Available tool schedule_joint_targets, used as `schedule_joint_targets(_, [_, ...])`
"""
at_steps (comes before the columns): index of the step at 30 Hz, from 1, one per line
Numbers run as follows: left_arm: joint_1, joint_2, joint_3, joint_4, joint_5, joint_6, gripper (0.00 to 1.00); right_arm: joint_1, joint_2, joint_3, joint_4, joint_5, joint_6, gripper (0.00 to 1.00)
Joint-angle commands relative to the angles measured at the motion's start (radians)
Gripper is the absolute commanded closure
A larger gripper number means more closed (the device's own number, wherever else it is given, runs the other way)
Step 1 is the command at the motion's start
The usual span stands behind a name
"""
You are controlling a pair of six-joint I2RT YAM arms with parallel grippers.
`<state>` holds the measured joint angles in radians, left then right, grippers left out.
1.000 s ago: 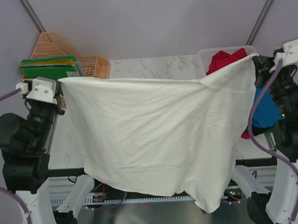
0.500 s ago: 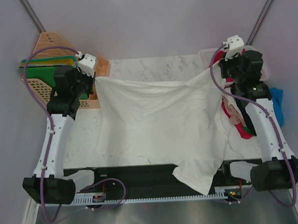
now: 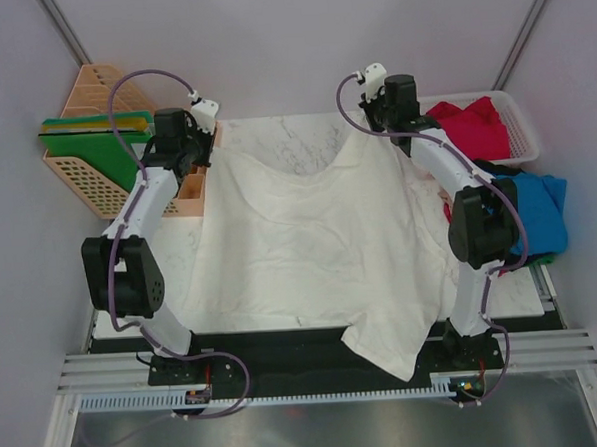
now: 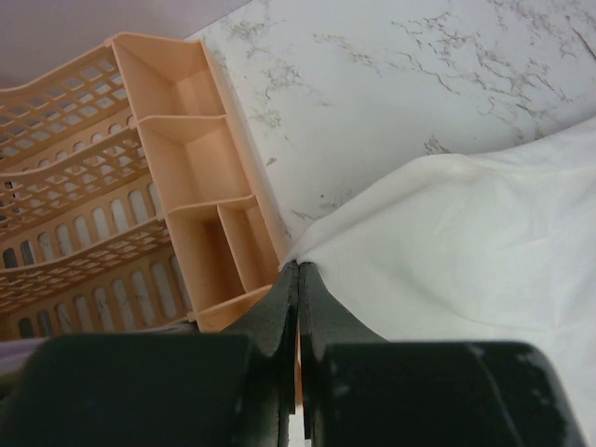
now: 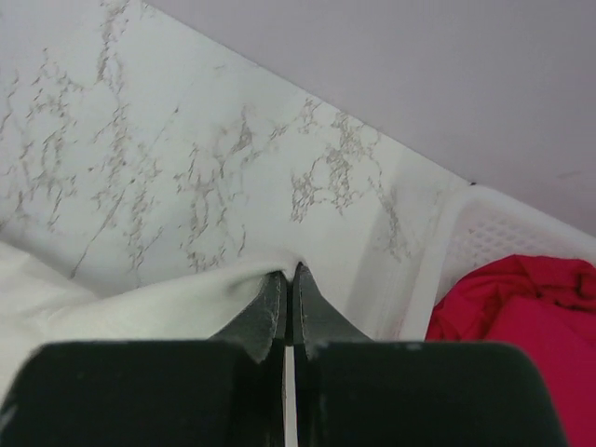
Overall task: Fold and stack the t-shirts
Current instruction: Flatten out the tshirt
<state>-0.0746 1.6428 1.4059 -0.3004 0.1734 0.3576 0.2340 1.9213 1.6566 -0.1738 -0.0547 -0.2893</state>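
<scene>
The step in hand looked like spreading the white t-shirt (image 3: 300, 243) flat, ahead of any fold. Nearest, one corner of it hung over the near edge of the surface (image 3: 284, 134), and the rest lay across the middle. Both arms reached at full stretch from their near bases to the far side. There the left tool (image 4: 298, 272) was clamped on the far left corner and the right tool (image 5: 287, 277) on the far right one, just beside the basket (image 3: 522, 122). The next move probably called for setting those corners down taut, letting go, then drawing the overhang back.
</scene>
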Motion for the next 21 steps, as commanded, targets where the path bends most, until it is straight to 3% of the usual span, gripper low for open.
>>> schedule_joint_targets(1, [-0.010,0.083,0.093,0.080,-0.021,-0.005,0.98,0.002,0.086,0.201,0.086,0.085,-0.022,1.00])
schedule_joint_targets(6, [-0.028,0.199,0.166,0.127,-0.078,0.010,0.98,0.005,0.232,0.353,0.100,0.194,-0.062,1.00])
schedule_joint_targets(14, [-0.042,0.327,0.292,0.132,-0.132,0.007,0.98,0.001,0.288,0.356,0.157,0.265,-0.116,1.00])
schedule_joint_targets(21, [-0.050,0.368,0.298,0.168,-0.212,0.038,0.98,-0.018,0.340,0.365,0.206,0.311,-0.103,1.00])
